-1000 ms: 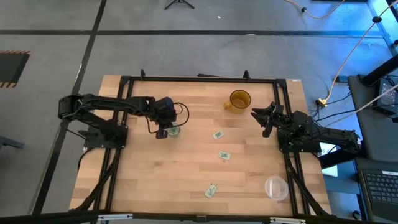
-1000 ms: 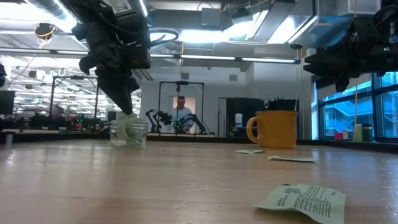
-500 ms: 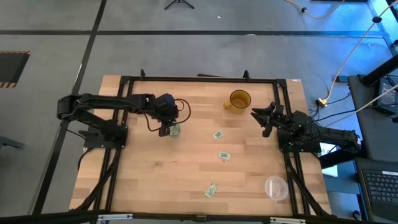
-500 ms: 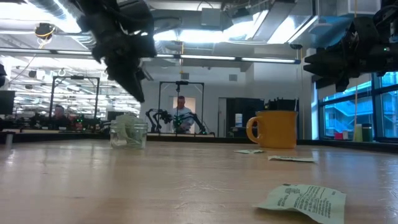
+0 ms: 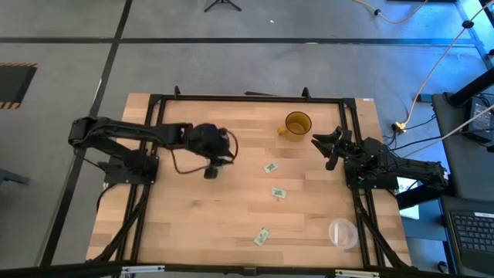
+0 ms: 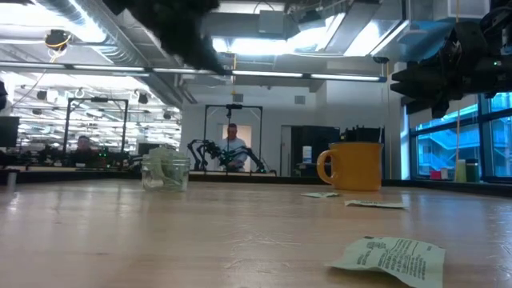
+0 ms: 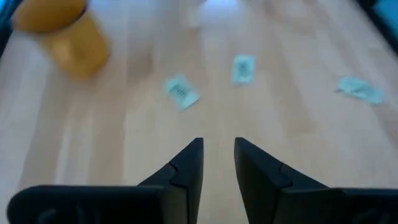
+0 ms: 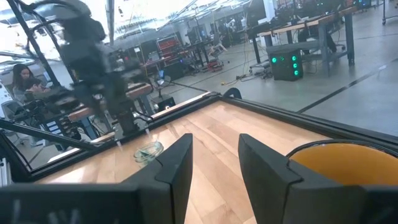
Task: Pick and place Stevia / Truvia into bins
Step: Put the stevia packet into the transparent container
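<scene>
While flat paper packets (image 5: 270, 167) lie on wood, left gripper (image 7: 217, 163) hangs narrowly parted, empty; right gripper (image 8: 214, 163) likewise.

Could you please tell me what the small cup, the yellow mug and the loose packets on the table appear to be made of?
The small cup looks like clear glass: the room shows through its wall, with packets inside. The yellow mug looks like opaque glazed ceramic, though plastic cannot be ruled out. The loose packets seem to be thin matte paper, white with green print, lying slightly crumpled. The table appears to be pale wood with visible planks.
</scene>
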